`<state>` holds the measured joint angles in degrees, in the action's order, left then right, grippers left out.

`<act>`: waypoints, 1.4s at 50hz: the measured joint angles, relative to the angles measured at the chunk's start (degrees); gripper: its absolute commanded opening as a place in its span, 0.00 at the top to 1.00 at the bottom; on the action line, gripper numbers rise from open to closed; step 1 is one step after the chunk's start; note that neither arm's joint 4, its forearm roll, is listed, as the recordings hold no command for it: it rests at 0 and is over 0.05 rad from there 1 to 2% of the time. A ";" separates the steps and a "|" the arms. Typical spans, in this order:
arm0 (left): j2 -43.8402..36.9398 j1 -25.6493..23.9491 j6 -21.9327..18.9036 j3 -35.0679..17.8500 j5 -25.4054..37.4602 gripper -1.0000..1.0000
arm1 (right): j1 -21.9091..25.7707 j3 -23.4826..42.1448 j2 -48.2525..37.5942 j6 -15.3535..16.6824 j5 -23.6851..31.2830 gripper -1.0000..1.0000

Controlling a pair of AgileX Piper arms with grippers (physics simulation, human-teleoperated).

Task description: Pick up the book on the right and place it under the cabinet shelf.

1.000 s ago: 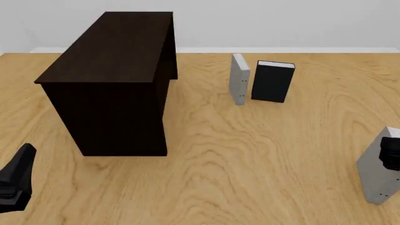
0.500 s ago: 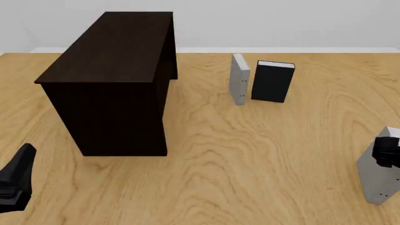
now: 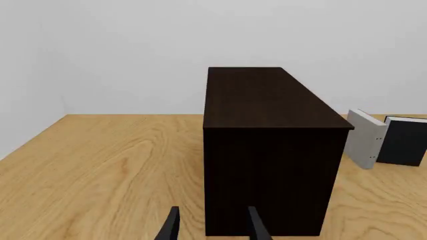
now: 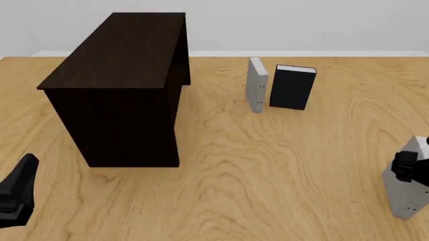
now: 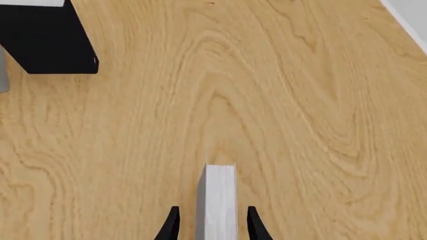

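Right hand (image 4: pixel 410 169) has dropped lower against the book (image 4: pixel 404 193) over the last second; left hand (image 4: pixel 17 193) and everything else unchanged.

Book stands upright on the bench (image 4: pixel 268 165) at the near right edge of the front view, well apart from the cabinet shelf (image 4: pixel 124 85). Right hand sits over its upper part, partly cut by the frame edge. In the right wrist view the book's top edge (image 5: pixel 219 202) lies between the two fingertips (image 5: pixel 171 225), one on each side, fingers apart; narrow gaps show, so contact cannot be confirmed.

Left hand low at the near left corner of the front view, holding nothing. Left wrist view shows its fingers (image 3: pixel 172 227) apart, pointing toward the cabinet shelf (image 3: pixel 267 150), which stands just ahead.

Cabinet shelf is on the left half of the bench, dark, flat top, opening facing right in the front view. Far centre-right: second grey book (image 4: pixel 256 84) upright, black book (image 4: pixel 292 87) upright just beside it on its right, small gap between. Both also seen past the cabinet in the left wrist view; black book (image 5: pixel 47 35) visible in the right wrist view too.
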<state>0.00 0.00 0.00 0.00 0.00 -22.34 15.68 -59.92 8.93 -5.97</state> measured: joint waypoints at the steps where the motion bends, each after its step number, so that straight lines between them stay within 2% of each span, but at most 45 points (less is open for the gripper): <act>1: 0.00 0.00 0.00 0.00 0.00 0.00 | -0.05 -0.08 -0.30 0.01 -0.30 0.00; 7: 0.00 0.00 0.00 0.00 0.00 0.00 | -0.15 -0.06 -1.22 -0.06 -2.05 0.00; 8: 0.00 0.00 0.00 0.00 0.00 0.00 | -0.11 -0.05 -1.25 -0.06 -2.24 1.00; 28: 0.00 0.00 0.00 0.00 0.00 0.00 | 1.01 -0.82 1.60 0.17 0.31 1.00; 37: 0.00 0.00 0.00 0.00 0.00 0.00 | 2.63 -0.11 5.45 -1.24 4.74 1.00; 44: 0.00 0.00 0.00 0.00 0.00 0.00 | 5.03 1.70 9.35 -3.69 9.59 1.00; 50: 0.00 0.00 0.00 0.00 0.00 0.00 | 8.24 3.68 11.90 -7.06 13.21 1.00; 58: 0.00 0.00 0.00 0.00 0.00 0.00 | 13.93 6.30 13.51 -14.17 15.75 1.00; 63: 0.00 0.00 0.00 0.00 0.00 0.00 | 17.45 7.23 13.08 -19.01 14.93 1.00; 70: 0.00 0.00 0.00 0.00 0.00 0.00 | 22.17 7.20 10.49 -26.58 10.47 1.00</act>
<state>0.00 0.00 0.00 0.00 0.00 -0.17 22.89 -49.43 -17.65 4.50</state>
